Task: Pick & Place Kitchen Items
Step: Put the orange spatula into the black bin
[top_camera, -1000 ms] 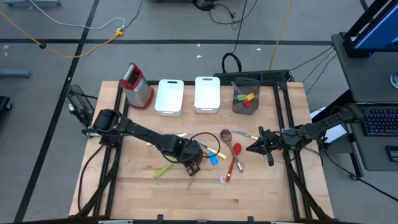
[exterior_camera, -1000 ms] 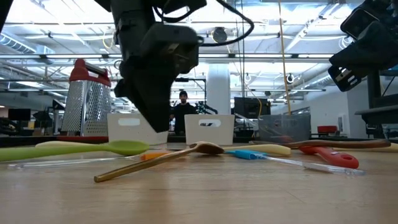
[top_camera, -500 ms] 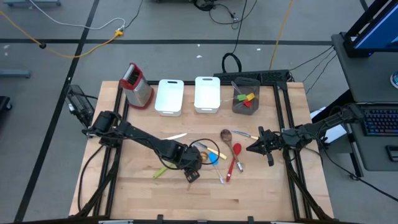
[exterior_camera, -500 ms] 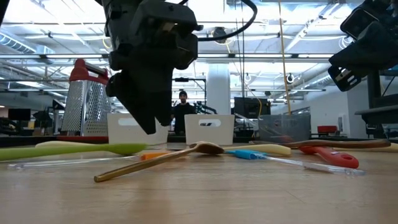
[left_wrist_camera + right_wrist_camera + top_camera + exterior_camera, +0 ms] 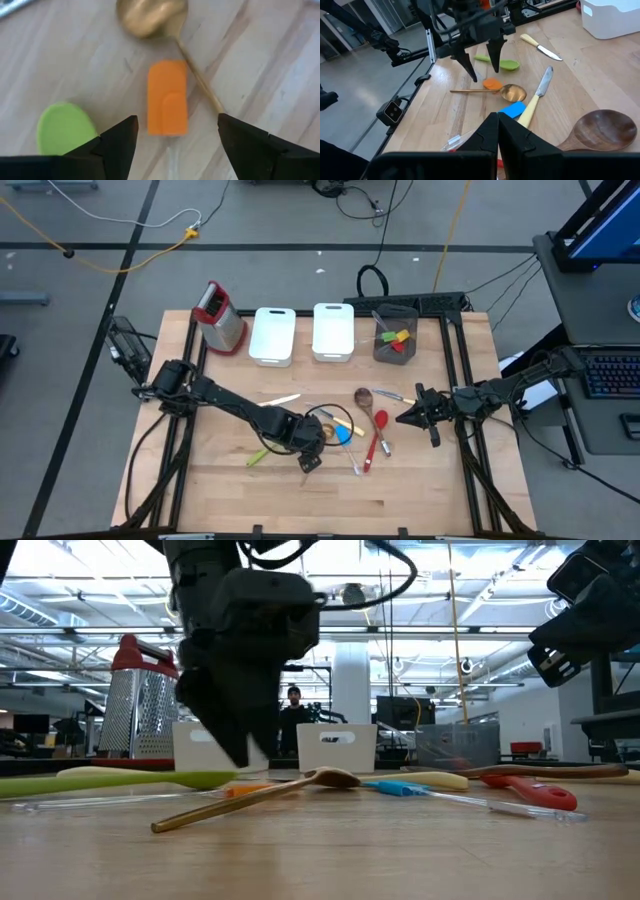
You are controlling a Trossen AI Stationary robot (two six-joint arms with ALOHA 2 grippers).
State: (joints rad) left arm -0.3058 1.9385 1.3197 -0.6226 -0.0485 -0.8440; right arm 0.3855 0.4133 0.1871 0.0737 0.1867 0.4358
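Note:
My left gripper [image 5: 175, 137] stands open, pointing down over the middle of the table [image 5: 305, 445]. The orange spatula's head [image 5: 167, 97] lies flat on the wood below the gap between its fingers. A green spatula [image 5: 65, 127] lies on one side of that gap. A gold spoon [image 5: 150, 17] lies beyond it, its thin handle running past the orange head. In the right wrist view the left gripper [image 5: 480, 62] hovers just above the orange spatula [image 5: 492, 83]. My right gripper [image 5: 405, 418] waits shut at the table's right, level and clear of everything.
A blue spatula [image 5: 512, 109], two cream-handled knives [image 5: 537, 97] [image 5: 540, 46], a wooden spoon [image 5: 364, 396] and a red spoon [image 5: 378, 435] lie right of the left gripper. Two white bins [image 5: 272, 335] [image 5: 333, 330], a grey cup [image 5: 396, 335] and a grater [image 5: 222, 315] line the far edge.
My left gripper has opened its fingers while staying low over the utensils in the middle of the table. Nothing on the table has visibly shifted.

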